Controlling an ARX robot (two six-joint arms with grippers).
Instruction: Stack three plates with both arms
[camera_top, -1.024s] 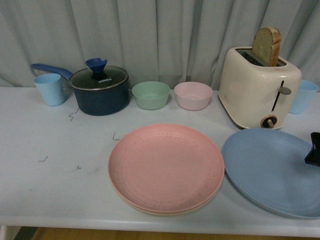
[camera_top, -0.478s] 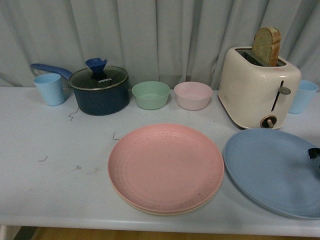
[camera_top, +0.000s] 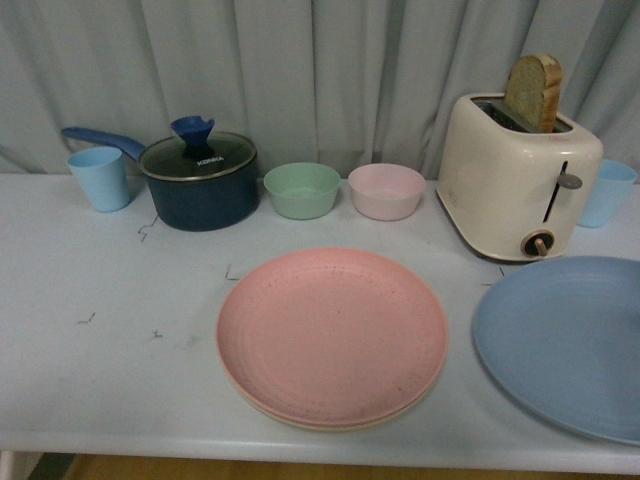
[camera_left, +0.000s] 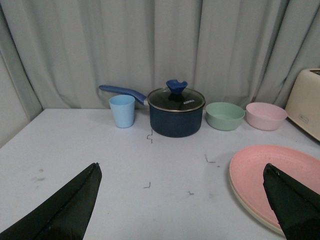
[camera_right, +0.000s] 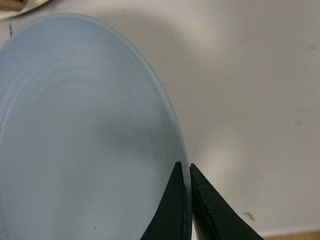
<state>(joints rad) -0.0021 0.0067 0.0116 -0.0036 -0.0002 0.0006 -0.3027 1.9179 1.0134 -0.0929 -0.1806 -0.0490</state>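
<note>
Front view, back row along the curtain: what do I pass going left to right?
Light blue cup → dark blue lidded pot → green bowl → pink bowl → cream toaster with a bread slice → second light blue cup.

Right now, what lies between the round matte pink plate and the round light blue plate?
Front view: only bare white tabletop between pink plate and light blue plate.

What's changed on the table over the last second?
The light blue plate slid right, away from the pink plate, widening the gap between them. The right gripper, pinched on its rim, has left the front view. The pink plate, the beige plate under it, the pot, green bowl, pink bowl and toaster stayed put.
</note>
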